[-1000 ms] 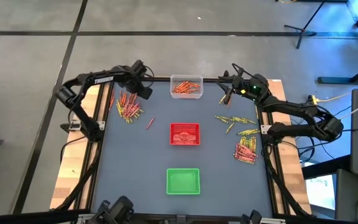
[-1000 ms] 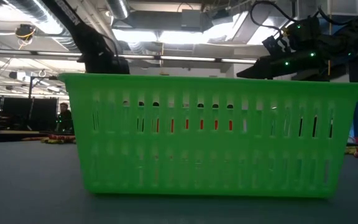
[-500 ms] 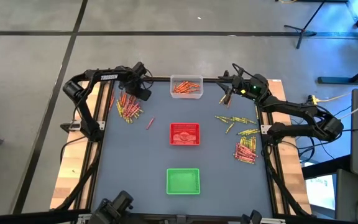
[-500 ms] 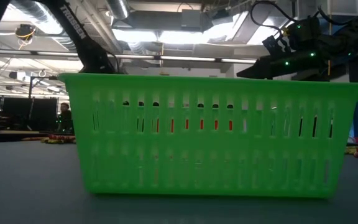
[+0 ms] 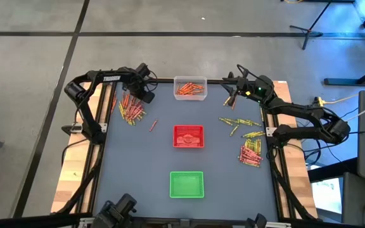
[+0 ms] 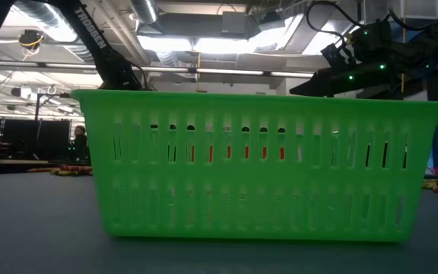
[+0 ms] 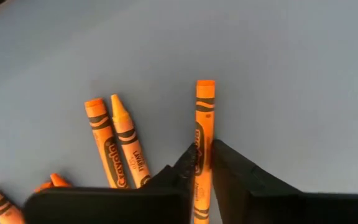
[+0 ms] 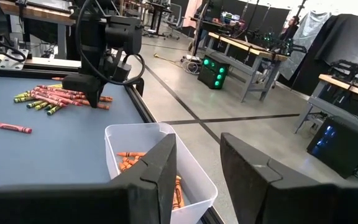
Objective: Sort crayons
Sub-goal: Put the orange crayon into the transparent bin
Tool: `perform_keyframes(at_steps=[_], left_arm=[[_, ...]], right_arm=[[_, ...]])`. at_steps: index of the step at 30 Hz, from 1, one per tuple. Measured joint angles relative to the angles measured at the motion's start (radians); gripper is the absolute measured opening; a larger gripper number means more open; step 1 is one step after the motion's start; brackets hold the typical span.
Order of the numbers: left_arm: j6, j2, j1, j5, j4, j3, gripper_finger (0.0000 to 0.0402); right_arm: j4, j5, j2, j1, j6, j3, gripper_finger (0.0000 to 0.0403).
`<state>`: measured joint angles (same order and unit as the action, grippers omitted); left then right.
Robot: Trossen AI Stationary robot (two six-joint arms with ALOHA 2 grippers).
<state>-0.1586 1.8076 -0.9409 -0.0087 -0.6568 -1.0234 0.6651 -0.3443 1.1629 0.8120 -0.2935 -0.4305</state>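
My left gripper [image 5: 143, 95] points down into the far end of the left crayon pile [image 5: 130, 109] and is shut on one orange crayon [image 7: 204, 106]. Two more orange crayons [image 7: 118, 149] lie beside it on the blue mat. My right gripper [image 5: 231, 99] hangs level and open above the table's far right, next to the clear tray [image 5: 190, 88] of orange crayons, with nothing between its fingers [image 8: 160, 168]. Yellow-green crayons [image 5: 239, 123] lie scattered on the right. A mixed pile [image 5: 251, 152] lies nearer on the right. My left gripper pinches the orange crayon's paper-wrapped shaft [image 7: 202, 134] between its two fingers, one on each long side. The fingers come from above, pointing down, and lie across the crayon. The crayon lies flat on the mat, one end sticking out beyond the fingertips.
A red tray [image 5: 188, 136] stands mid-table and a green tray [image 5: 187, 184] near the front edge; the green tray fills the low view [image 6: 257, 164]. A single red crayon [image 5: 153, 125] lies between the left pile and the red tray.
My left gripper has sunk toward the far end of the left crayon pile, its arm folding in toward the table. My right arm has kept still.
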Motion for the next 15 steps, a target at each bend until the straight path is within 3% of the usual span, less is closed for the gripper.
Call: perform_keyframes(at_steps=[6,15], left_arm=[[0.064,0.002,0.007,-0.016,-0.018,-0.04,0.0005],[0.143,-0.048,0.048,-0.035,0.087,-0.186,0.001]], right_arm=[[0.0,0.0,0.0,0.0,0.0,0.0,0.0124],[0.0,-0.004,0.0,0.0,0.0,-0.001,0.0124]])
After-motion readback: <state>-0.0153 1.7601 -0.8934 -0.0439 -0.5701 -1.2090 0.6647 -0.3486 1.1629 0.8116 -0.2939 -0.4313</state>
